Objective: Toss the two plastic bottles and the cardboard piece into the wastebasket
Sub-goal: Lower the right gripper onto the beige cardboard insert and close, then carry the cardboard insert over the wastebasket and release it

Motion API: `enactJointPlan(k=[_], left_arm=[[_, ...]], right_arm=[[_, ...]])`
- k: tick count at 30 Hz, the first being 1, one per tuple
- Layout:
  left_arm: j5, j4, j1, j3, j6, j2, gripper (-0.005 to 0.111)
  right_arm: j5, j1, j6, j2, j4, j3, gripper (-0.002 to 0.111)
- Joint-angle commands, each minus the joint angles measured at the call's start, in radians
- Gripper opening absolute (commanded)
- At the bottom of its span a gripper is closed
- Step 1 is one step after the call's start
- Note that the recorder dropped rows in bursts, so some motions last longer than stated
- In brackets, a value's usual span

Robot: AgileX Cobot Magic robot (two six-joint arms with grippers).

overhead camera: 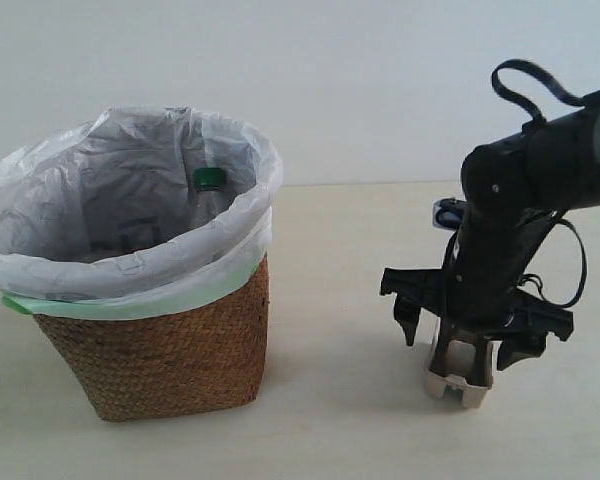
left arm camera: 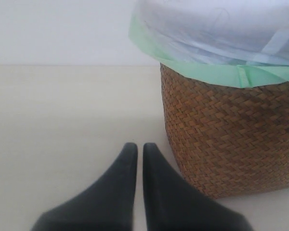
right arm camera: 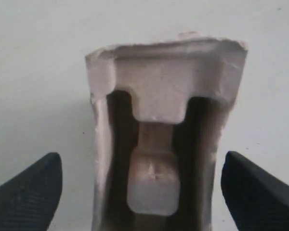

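Cardboard piece [right arm camera: 156, 96] | between right gripper [right arm camera: 140, 159] jaws, spread wide | left gripper [left arm camera: 140, 149] closed

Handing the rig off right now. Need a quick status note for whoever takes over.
Left gripper: shut, empty, beside the wastebasket.
Right gripper: open, fingers either side of the cardboard piece, not yet gripping.
Done: green-capped bottle is inside the wastebasket. The second bottle is not visible in any view; it may be deeper in the liner, unconfirmed.
Left: close on the cardboard piece, lift, drop it in.
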Motion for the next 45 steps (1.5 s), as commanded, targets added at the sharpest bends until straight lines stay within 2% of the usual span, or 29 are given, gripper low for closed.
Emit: enactJointPlan(k=[1, 3, 10, 15, 20, 23, 28, 32, 36, 37, 38, 39, 40, 42, 45], left_arm=[[-0.005, -0.003, -0.009, 0.004, 0.003, -0.004, 0.004], [-0.005, -0.003, -0.009, 0.004, 0.003, -0.004, 0.004], [-0.005, -0.003, -0.009, 0.004, 0.003, -0.004, 0.004], [-0.005, -0.003, -0.009, 0.004, 0.003, -0.004, 0.004], [-0.005, -0.003, -0.009, 0.004, 0.003, -0.004, 0.004], [-0.005, -0.003, -0.009, 0.004, 0.003, -0.004, 0.004], [-0.005, -0.003, -0.009, 0.004, 0.003, -0.004, 0.004], [-0.005, -0.003, -0.009, 0.004, 0.003, -0.004, 0.004], [-0.005, -0.003, -0.009, 0.004, 0.003, -0.004, 0.004], [-0.005, -0.003, -0.009, 0.004, 0.003, -0.004, 0.004], [-0.005, -0.003, -0.009, 0.004, 0.003, -0.004, 0.004], [-0.005, -0.003, -0.009, 0.004, 0.003, -0.004, 0.004], [-0.005, -0.003, -0.009, 0.004, 0.003, -0.004, 0.004], [-0.005, -0.003, -0.009, 0.004, 0.003, -0.004, 0.004], [-0.005, -0.003, -0.009, 0.004, 0.003, -0.004, 0.004]], right_arm=[[-0.051, -0.008, -0.028, 0.053, 0.009, 0.006, 0.078], [-0.074, -0.008, -0.032, 0.062, 0.009, 0.006, 0.067], [-0.111, -0.008, -0.073, 0.063, -0.048, 0.006, 0.0], [-0.088, -0.008, -0.117, 0.021, -0.052, 0.006, 0.0], [-0.082, -0.008, -0.149, -0.177, -0.024, -0.025, 0.0], [-0.082, -0.008, -0.291, -0.302, 0.159, -0.125, 0.0], [-0.032, -0.006, -0.623, -0.38, 0.661, -0.324, 0.0], [0.012, -0.006, -0.671, -0.38, 0.681, -0.348, 0.0], [0.064, -0.007, -0.639, -0.378, 0.432, -0.348, 0.0], [0.1, -0.007, -0.562, -0.378, 0.284, -0.348, 0.0], [0.204, -0.007, -0.372, -0.378, -0.008, -0.348, 0.0], [0.309, -0.007, -0.237, -0.378, -0.207, -0.348, 0.0], [0.379, -0.007, -0.181, -0.38, -0.333, -0.348, 0.0], [0.451, -0.007, -0.156, -0.383, -0.464, -0.352, 0.0], [0.485, -0.007, -0.156, -0.383, -0.508, -0.366, 0.0]])
